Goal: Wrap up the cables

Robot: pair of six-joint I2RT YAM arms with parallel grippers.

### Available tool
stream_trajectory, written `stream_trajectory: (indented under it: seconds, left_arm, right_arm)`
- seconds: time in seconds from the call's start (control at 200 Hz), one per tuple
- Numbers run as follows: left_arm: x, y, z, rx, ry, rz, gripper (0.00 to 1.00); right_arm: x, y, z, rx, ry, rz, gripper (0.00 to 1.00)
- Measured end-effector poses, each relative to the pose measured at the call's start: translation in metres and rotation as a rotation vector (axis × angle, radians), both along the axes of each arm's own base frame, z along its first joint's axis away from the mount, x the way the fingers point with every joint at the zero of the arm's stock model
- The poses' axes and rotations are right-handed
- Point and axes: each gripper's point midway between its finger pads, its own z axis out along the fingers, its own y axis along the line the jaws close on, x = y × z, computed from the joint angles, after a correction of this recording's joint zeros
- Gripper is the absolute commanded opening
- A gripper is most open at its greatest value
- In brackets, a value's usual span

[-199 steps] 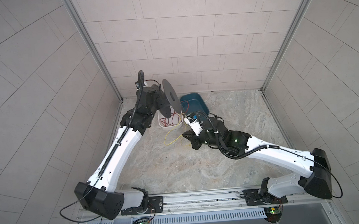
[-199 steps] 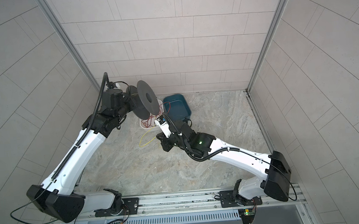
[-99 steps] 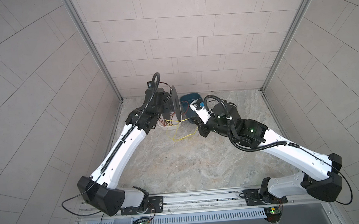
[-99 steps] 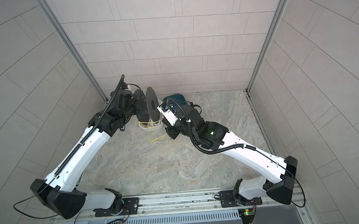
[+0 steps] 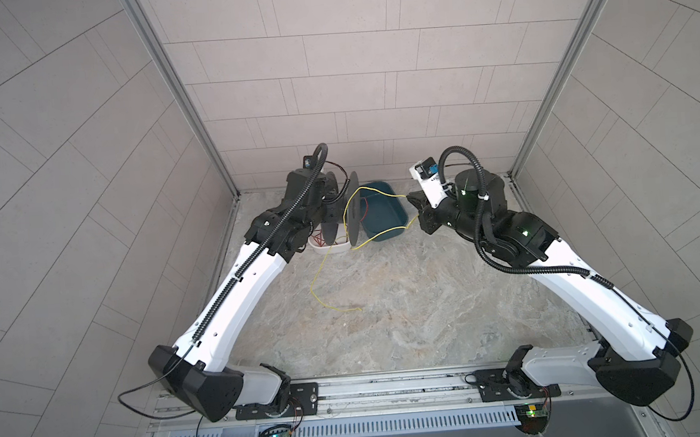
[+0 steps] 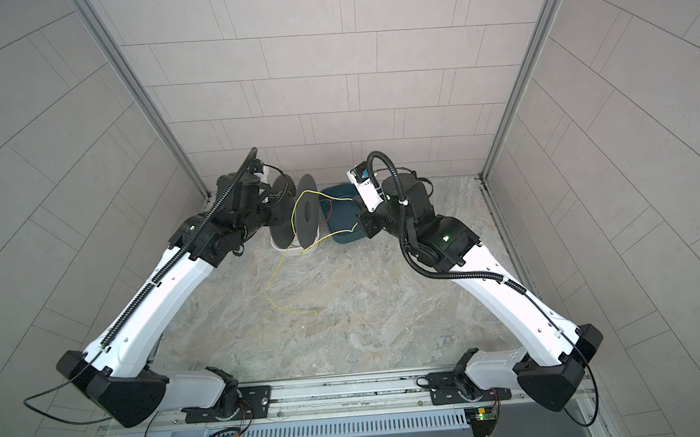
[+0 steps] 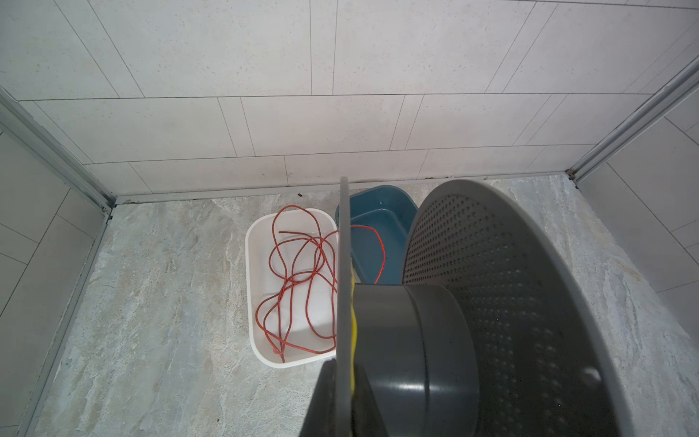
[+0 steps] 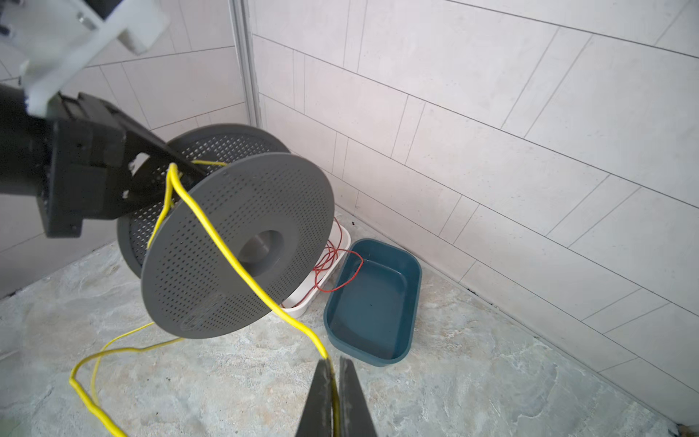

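In both top views, my left gripper (image 5: 334, 199) clamps a dark grey perforated plastic spool (image 5: 354, 211) near the back wall. A thin yellow cable (image 5: 322, 267) runs from it to my right gripper (image 5: 418, 219), with slack lying on the marbled stone floor (image 5: 408, 307).

Left wrist view: my jaws pinch the spool's flange, with the cable against it.

Right wrist view: my closed fingertips nip the cable. A raised mark on the flange is unreadable.

Spool (image 8: 283, 212) raised by the left tub (image 7: 251, 302) — right tub (image 8: 374, 302) just beside it, near the back wall.
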Motion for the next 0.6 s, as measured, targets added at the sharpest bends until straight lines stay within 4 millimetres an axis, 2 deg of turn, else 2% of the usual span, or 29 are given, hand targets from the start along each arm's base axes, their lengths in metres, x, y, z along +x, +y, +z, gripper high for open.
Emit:
stream_trajectory:
  seconds: [0.175, 0.32, 0.6]
  left_arm:
    - [-0.003, -0.005, -0.001, 0.027, 0.000, -0.031, 0.00]
    - [-0.006, -0.012, -0.001, 0.055, -0.005, -0.077, 0.00]
    - [-0.019, -0.019, -0.004, 0.135, 0.007, -0.176, 0.00]
  right_arm:
    - [0.016, -0.019, 0.004, 0.055, 0.018, -0.063, 0.00]
    - [0.039, -0.029, 0.012, 0.092, 0.019, -0.112, 0.00]
    - [0.089, -0.058, 0.002, 0.117, 0.050, -0.229, 0.00]
